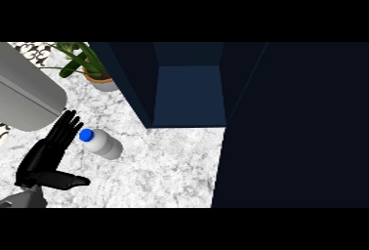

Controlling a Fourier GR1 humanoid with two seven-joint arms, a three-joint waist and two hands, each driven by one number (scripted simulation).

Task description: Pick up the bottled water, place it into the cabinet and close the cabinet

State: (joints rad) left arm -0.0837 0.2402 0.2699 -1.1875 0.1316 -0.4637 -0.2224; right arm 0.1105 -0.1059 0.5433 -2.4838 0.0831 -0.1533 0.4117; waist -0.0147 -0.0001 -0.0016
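Head view shows one black hand (47, 156) coming in from the lower left, which I cannot assign to a side. Its fingers are straight and pointing up the counter (166, 166), thumb stuck out sideways, holding nothing. Just beside the fingertips, on their right, the water bottle (101, 143) stands on the marble with its blue cap (86, 135) showing. Beyond it the dark cabinet (187, 83) stands open, near a potted plant (90, 66).

A: Where did the head view look from?

B: From above, facing steeply down onto the marble counter (166, 166).

A: How near was it?

B: Near enough that the open cabinet (189, 93) and its dark door (296, 127) filled the right half, a potted plant (90, 66) at the top edge.
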